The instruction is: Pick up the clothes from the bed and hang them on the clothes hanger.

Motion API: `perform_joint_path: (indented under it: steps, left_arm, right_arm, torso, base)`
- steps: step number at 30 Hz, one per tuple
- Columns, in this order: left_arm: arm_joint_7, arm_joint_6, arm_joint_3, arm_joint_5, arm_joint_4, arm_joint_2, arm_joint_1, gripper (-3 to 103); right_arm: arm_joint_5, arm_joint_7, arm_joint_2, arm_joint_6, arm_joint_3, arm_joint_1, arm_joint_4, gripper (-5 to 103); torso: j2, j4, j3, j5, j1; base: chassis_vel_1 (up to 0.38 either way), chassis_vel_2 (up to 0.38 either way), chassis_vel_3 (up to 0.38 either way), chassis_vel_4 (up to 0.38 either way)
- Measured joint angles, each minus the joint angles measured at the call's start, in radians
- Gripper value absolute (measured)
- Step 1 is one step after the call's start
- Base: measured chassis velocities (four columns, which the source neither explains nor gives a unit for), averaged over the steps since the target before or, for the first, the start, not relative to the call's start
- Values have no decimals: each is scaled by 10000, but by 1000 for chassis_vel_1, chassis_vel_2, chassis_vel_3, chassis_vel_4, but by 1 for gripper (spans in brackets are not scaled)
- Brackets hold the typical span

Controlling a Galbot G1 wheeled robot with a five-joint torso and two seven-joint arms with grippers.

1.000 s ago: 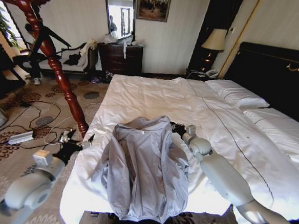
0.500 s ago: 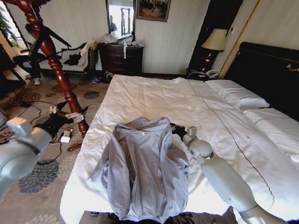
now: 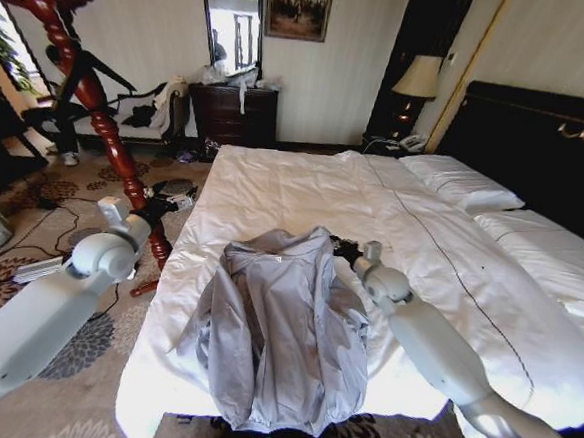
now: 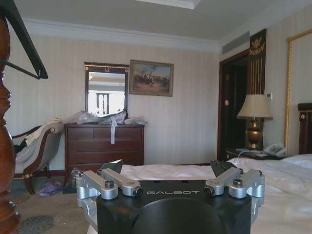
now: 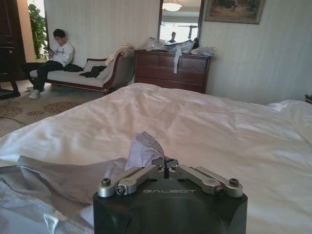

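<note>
The right tool [image 5: 165, 163] pinches a fold of the thin light grey shirt [image 3: 279, 328] on the wide white bed [image 3: 304, 195]; the left tool [image 4: 168, 178], fingers spread wide and empty, is beside the bed, half hidden behind its own wrist

Striped walls, dresser [image 3: 237, 115], lamp [image 3: 418, 82].

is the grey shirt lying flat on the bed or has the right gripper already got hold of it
Mostly lying rumpled on the bed, but held: the right gripper is shut on a fold of the grey shirt near its shoulder.

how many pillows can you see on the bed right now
2: one pillow by the headboard nearer the lamp, the other pillow beside it toward the right edge. More may be out of view.
</note>
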Motion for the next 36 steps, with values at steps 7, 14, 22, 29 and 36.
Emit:
perform_joint_path:
  steps: [7,14,22,29,36]
  left_arm:
    - [-93,53,1566,-612,1594,-665,-3249,100]
    - [-1242,939,1702,-1637,1308,8,-4300,100]
    - [-1907,2198,1893,-2717,1633,866,-5851,100]
    - [-1899,2911,3461,-3673,2975,612,-8668,98]
    - [-1896,3843,4371,-3879,3794,649,-9912,93]
  right_arm:
    - [45,4,151,16,-239,260,-198,0]
    - [-66,0,135,88,-319,427,-334,0]
    - [-145,0,56,133,-321,382,-290,0]
    - [-39,23,-221,134,-264,212,-12,0]
    - [-4,46,-469,137,12,35,198,0]
  torso:
    - [-1,-24,0,9,3]
    - [0,-11,-1,7,-1]
    - [0,-15,-2,5,-3]
    - [1,-23,-3,10,-3]
    - [0,-23,-2,10,-3]
  base:
    - [0,0,0,0]
    - [0,0,0,0]
    - [0,0,0,0]
    - [0,0,0,0]
    - [0,0,0,0]
